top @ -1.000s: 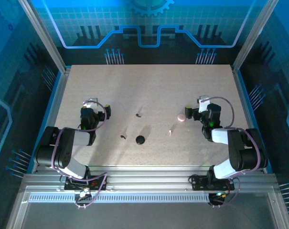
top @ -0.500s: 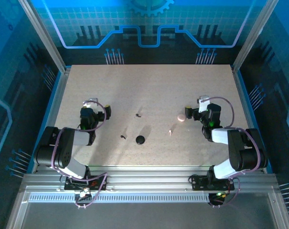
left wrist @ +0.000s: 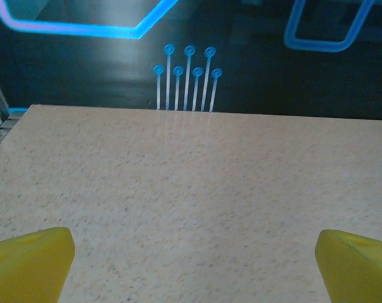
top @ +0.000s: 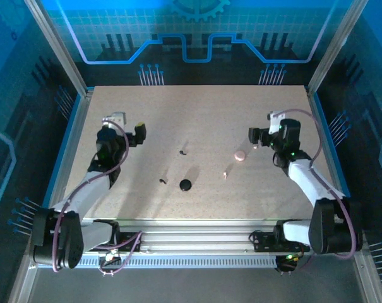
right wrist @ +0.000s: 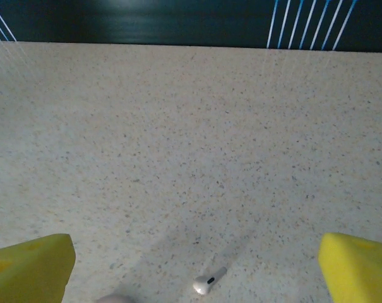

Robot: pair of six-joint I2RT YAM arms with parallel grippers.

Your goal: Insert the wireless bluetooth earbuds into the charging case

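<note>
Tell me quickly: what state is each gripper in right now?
Left gripper: open, holding nothing.
Right gripper: open, holding nothing; a tiny pale stemmed earbud lies untouched on the speckled beige table ahead of it.

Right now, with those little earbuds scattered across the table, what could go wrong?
1. The pale pinkish-white stemmed earbud looks tiny next to the open right gripper, so it might slip out or get flicked away when pinched.
2. One small black stemmed earbud lies close to the round black disc. The open left gripper could knock the disc while reaching for it.
</note>
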